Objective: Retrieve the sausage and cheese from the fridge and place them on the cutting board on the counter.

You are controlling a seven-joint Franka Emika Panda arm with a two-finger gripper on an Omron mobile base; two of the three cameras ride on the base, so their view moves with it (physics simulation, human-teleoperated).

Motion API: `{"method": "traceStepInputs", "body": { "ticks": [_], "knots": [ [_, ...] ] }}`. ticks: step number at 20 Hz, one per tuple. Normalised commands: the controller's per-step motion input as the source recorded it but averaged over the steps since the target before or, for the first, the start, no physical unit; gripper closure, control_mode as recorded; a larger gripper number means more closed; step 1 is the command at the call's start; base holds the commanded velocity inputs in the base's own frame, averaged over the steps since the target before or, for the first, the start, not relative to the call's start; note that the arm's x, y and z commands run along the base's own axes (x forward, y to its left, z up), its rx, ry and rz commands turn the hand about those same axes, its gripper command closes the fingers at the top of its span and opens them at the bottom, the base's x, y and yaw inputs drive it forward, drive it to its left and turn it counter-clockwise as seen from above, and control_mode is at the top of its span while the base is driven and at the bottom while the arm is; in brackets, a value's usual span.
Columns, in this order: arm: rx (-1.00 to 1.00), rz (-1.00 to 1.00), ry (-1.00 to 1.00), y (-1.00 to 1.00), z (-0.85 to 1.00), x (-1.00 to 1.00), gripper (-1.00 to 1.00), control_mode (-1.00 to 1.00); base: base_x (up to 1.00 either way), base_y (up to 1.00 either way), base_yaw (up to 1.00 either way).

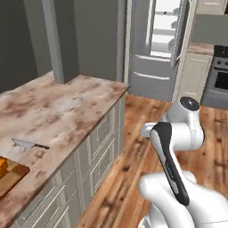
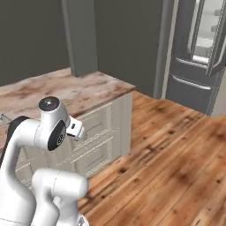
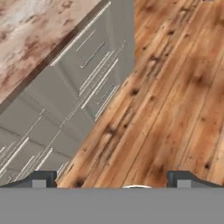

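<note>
Hanging over plank floor, jaws apart; mottled stone counter, checkered cutting board.

**Materials and finishes**

The counter is seen as mottled, matt stone above cream panelled cabinets with a smooth painted look. The floor is shown as glossy knotted wood planks. The fridge looks like smooth grey metal. A knife with a shiny metal blade is seen beside a wooden cutting board.

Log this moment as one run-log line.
gripper: open, empty, over floor | fridge: door open | cutting board: on counter, cheese on it
</note>
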Motion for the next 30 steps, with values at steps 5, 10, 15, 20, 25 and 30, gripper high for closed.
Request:
{"method": "traceStepInputs", "body": {
  "ticks": [5,10,15,20,25,30],
  "knots": [
    [0.0,0.0,0.0,0.0,0.0,0.0,-1.0,1.0,0.21,-0.1,-0.83],
    [0.0,0.0,0.0,0.0,0.0,0.0,-1.0,1.0,0.85,-0.12,-0.47],
    [0.0,0.0,0.0,0.0,0.0,0.0,-1.0,1.0,1.0,-0.03,-0.03],
    [0.0,0.0,0.0,0.0,0.0,0.0,-1.0,1.0,1.0,0.0,0.11],
    [0.0,0.0,0.0,0.0,0.0,0.0,-1.0,1.0,1.0,0.0,0.24],
    [0.0,0.0,0.0,0.0,0.0,0.0,-1.0,1.0,1.0,0.0,0.36]
  ]
}}
